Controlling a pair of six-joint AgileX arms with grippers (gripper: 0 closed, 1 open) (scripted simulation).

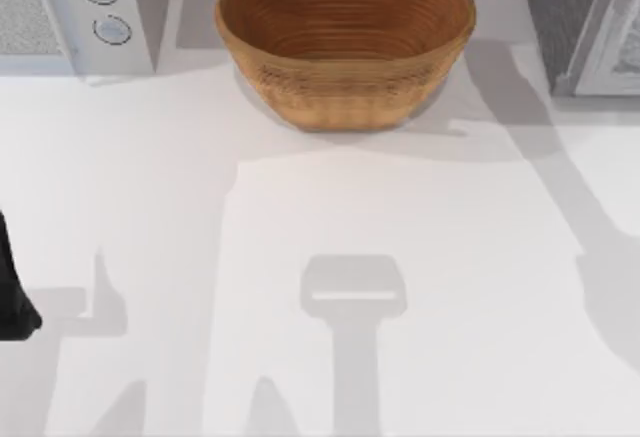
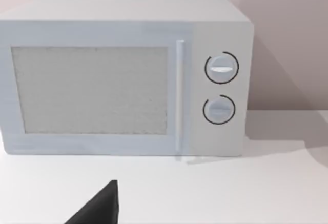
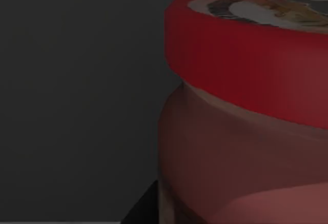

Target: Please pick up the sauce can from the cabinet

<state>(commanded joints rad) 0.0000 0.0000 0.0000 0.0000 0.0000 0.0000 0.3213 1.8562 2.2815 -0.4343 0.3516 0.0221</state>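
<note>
The sauce can [image 3: 246, 111] looms very close in the right wrist view: a dark red-orange body under a red rim, with a pale centre mark on the lid. It stands in the dim, dark grey inside of the cabinet [image 1: 585, 27], which sits at the table's back right corner. A dark edge of my right gripper [image 3: 141, 211] shows right beside the can's base. My left arm [image 1: 12, 292] rests at the table's left edge, and a black tip of my left gripper [image 2: 97, 208] shows low over the table.
A large wicker basket [image 1: 345, 42] stands at the back middle of the white table [image 1: 320, 257]. A white microwave [image 1: 75, 12] with two round dials occupies the back left corner; it also faces the left wrist camera as the microwave [image 2: 123, 75].
</note>
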